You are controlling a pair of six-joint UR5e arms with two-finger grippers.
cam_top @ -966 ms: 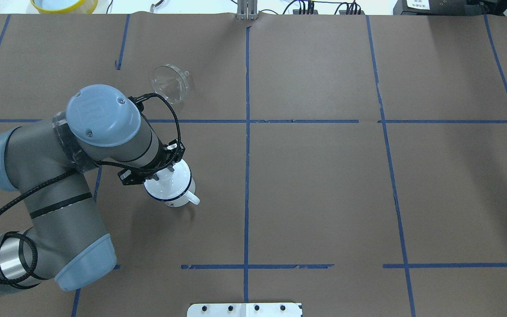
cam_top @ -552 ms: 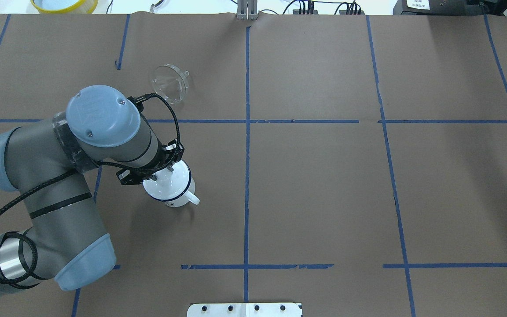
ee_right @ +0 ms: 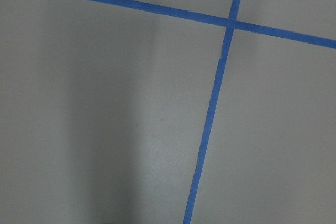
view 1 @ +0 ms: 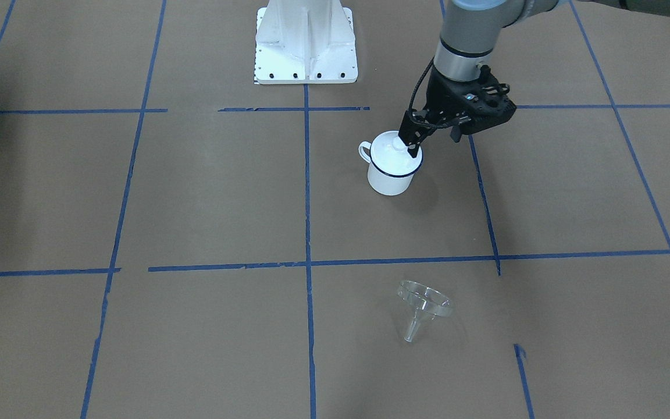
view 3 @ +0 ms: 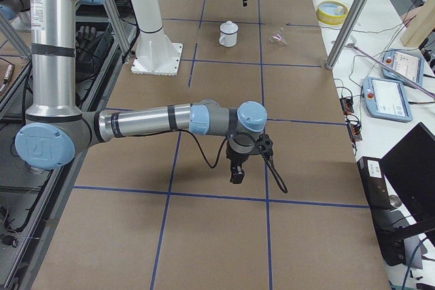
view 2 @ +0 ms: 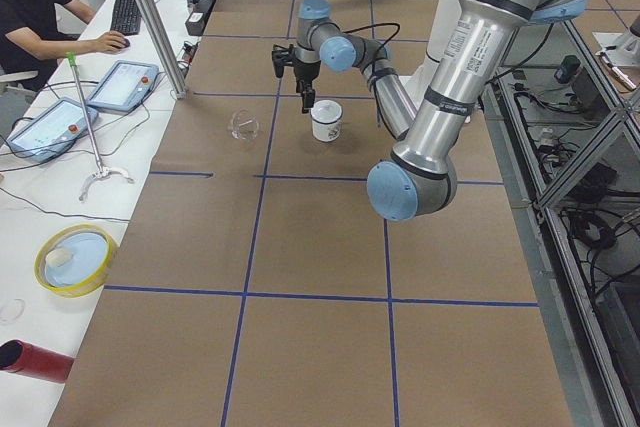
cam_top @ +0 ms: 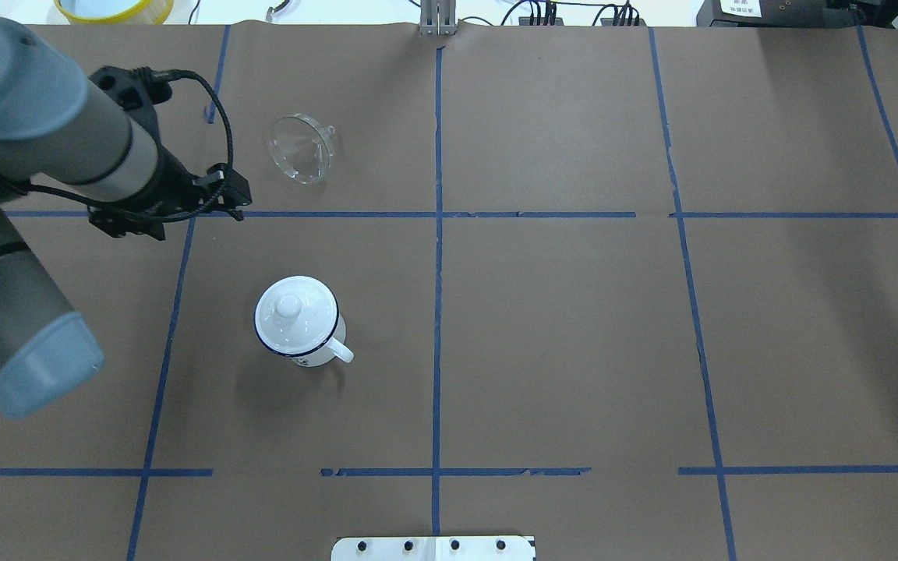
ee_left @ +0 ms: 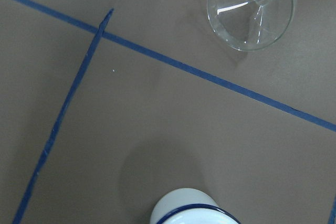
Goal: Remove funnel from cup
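The clear funnel [cam_top: 301,148] lies on its side on the brown table, outside the cup; it also shows in the front view [view 1: 422,305] and the left wrist view [ee_left: 251,9]. The white cup [cam_top: 316,347] with a dark blue rim stands upright, its mouth covered by a white domed lid [cam_top: 291,312] with a knob. My left gripper [view 1: 434,141] hangs open and empty, raised above the table beside the cup [view 1: 392,177]. My right gripper [view 3: 234,168] is far off near the table's middle; I cannot tell whether it is open or shut.
The robot's white base plate [view 1: 306,41] sits at the table's near edge. A yellow-rimmed bowl [cam_top: 114,8] lies beyond the far edge. An operator [view 2: 40,7], tablets and metal posts [view 2: 150,17] stand along the far side.
My left gripper has let go of the lid's knob and risen up and away from the cup. The lid stays on the cup. The funnel has not moved.
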